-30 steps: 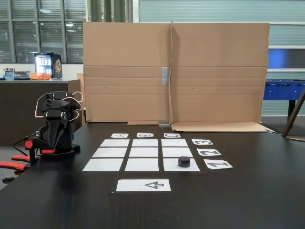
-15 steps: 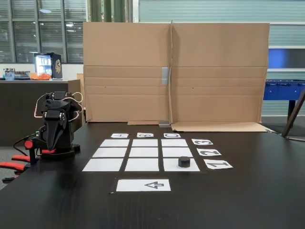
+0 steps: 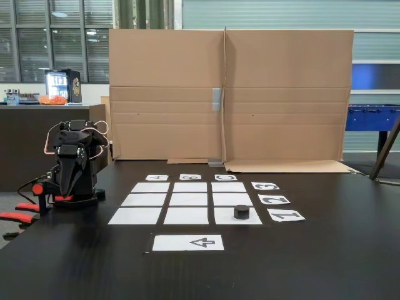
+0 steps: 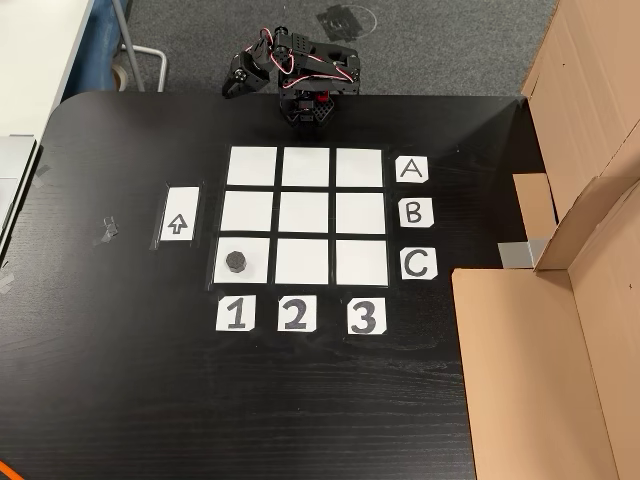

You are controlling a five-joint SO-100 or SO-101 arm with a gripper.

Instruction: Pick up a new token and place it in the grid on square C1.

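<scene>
You can read the paper labels clearly in the other view: "A" (image 4: 411, 170), "B" (image 4: 414, 213) and "C" (image 4: 418, 264) run down the right side of the grid of nine white paper rectangles (image 4: 306, 214), and "1" (image 4: 235, 314), "2" (image 4: 294, 315) and "3" (image 4: 364, 317) run along its lower edge. A separate white sheet printed with an arrow (image 4: 178, 214) lies just to the left of the grid.

The small black round puck (image 4: 236, 262) (a short, matte cylinder) stands upright on the corner rectangle in line with "C" and "1" (image 4: 255, 250), well inside its paper edge. In the fixed view you see the same puck (image 3: 241, 212) on the near right cell.

The black arm is folded at the left edge of the dark, wood-grained desk (image 4: 120, 380), well apart from the puck. Its end effector (image 4: 236, 82) holds nothing; it is fully shut. Plain brown corrugated cardboard (image 3: 228, 94) stands behind the grid.
</scene>
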